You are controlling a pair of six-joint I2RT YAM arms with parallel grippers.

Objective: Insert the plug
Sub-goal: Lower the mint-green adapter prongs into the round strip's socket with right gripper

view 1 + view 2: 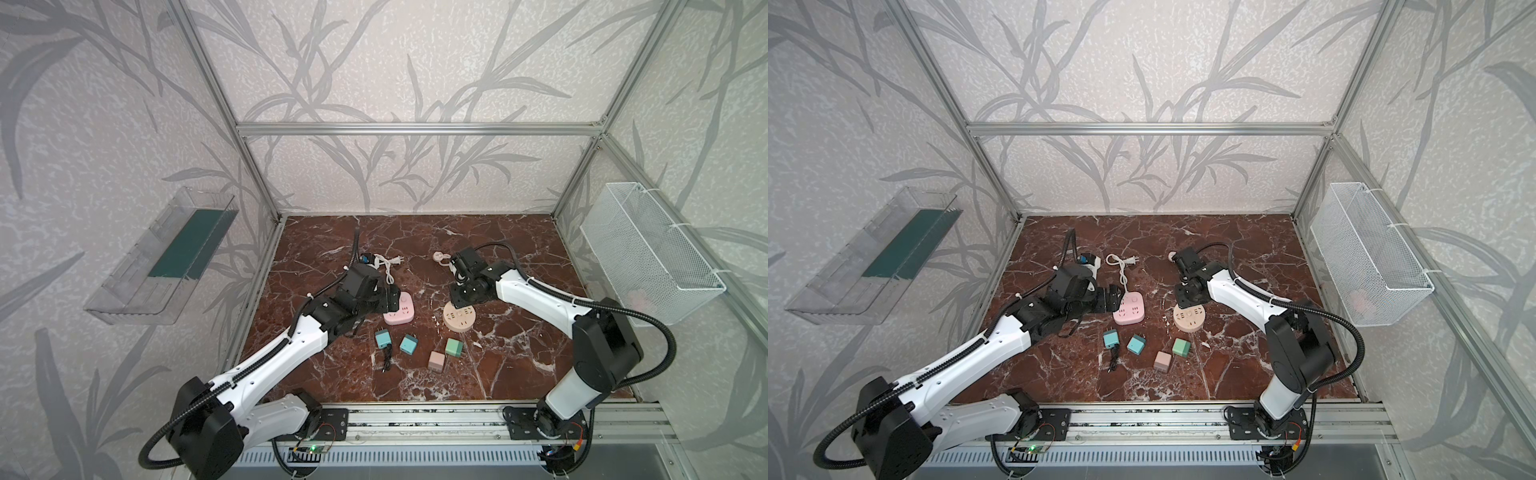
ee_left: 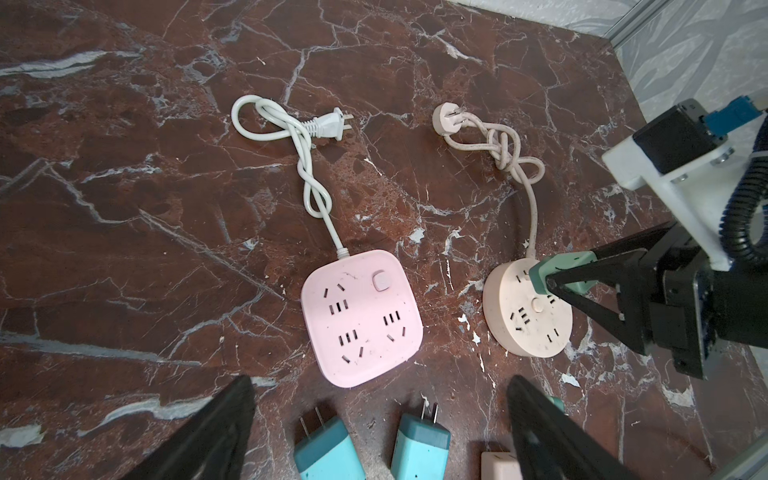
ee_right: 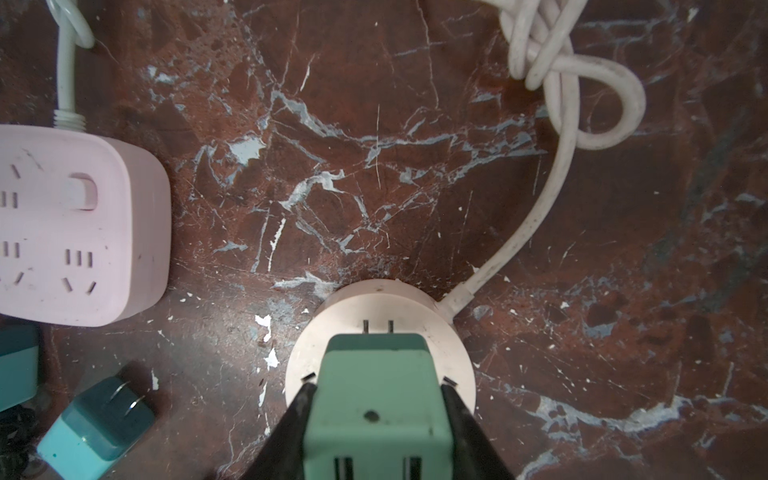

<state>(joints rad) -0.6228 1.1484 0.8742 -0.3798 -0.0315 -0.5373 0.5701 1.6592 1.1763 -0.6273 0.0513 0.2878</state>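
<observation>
In both top views the left arm reached in from its base at the near rail. Its forearm was stretched long and its wrist was tilted partway down, so the left gripper [image 1: 390,302] hung well above the marble tabletop [image 1: 519,249]. The pink power strip [image 1: 400,312] lay below and ahead of its jaws; they did not touch it. The right arm rose from its base, folded at the elbow and came back toward the middle with its wrist turned down. The right gripper [image 1: 461,301] pointed at the round power strip [image 1: 459,322], which lay directly beneath its jaws. Its own body hid whatever it held.

From the left wrist, the left jaws stood wide apart and empty, their two black fingers [image 2: 216,428] spread to either side. The pink power strip lay ahead of them, centred on the gap, and two teal plugs [image 2: 328,453] lay on the marble between the fingers, closer in. Beyond one finger the right gripper held the green plug [image 2: 540,272] tilted over the far rim of the round power strip.

From the right wrist, the right jaws were closed partway, pinching the green plug by its two flat sides. Its two prongs [image 3: 365,326] stuck out past the fingertips, over the top of the round power strip. I could not tell whether they had entered any slot. The strip's pale cord [image 3: 557,166] ran off ahead of the jaws into a knot.
</observation>
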